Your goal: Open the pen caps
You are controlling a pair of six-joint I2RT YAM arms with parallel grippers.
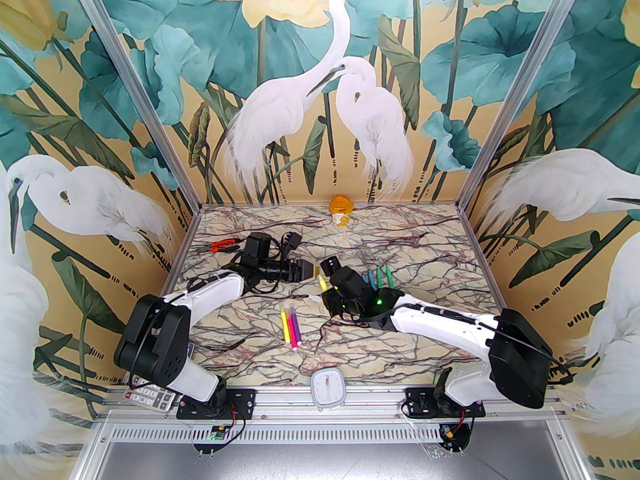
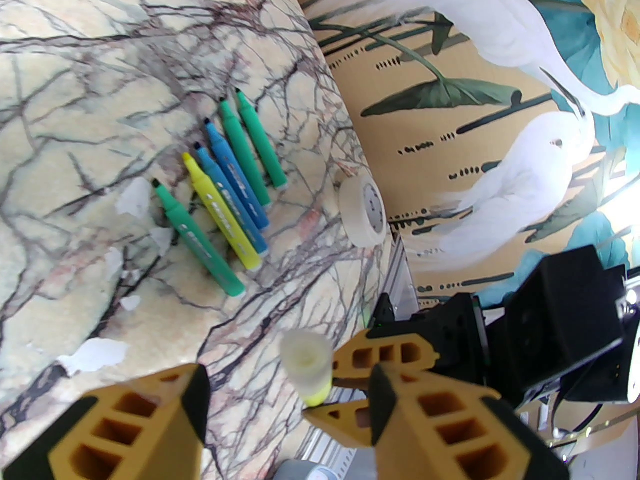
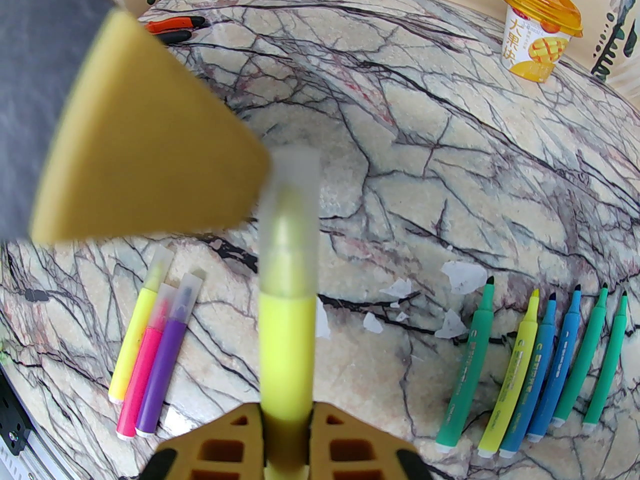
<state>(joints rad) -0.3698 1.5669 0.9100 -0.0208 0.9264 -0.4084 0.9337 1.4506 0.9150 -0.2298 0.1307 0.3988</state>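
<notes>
Right claw (image 3: 286,440) clamps the yellow pen (image 3: 286,348); its cap (image 2: 305,355) points straight into the left claw (image 2: 287,375), half-wide astride it.

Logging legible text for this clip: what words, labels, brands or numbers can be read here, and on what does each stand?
"大果" plus a third character I cannot make out: printed down the side of the orange-lidded cup.
Print along the bodies of the uncapped pens: too blurred to read.
Keys of the calculator: too small to read.
Face of the white clock: too small to read.
</notes>
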